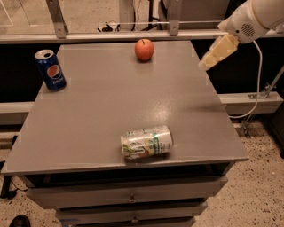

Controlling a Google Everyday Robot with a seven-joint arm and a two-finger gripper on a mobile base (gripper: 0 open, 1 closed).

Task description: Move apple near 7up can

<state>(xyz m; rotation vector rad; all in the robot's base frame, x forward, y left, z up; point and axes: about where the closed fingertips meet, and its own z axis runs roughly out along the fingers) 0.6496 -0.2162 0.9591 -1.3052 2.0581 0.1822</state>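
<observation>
Colours on a plain grey tabletop (97, 102)
Round orange-red apple (144, 49), white-and-green 7up can (146, 142) and dark blue Pepsi can (51, 69) are standing out; cream gripper (212, 55) is hovering off the right edge.

Our smooth white rounded arm (262, 13) comes in from the upper right corner of the view and slopes down towards the left. It ends in a bulbous white wrist housing (243, 27) with a small dark perforated patch on its side. From that wrist our pale cream two-finger tool (208, 58) points down and to the left, tilted rather than upright. It hangs in the air just beyond the far right edge of the flat grey desk (111, 102). A thin white cable (258, 71) drops from the arm behind the wrist.
</observation>
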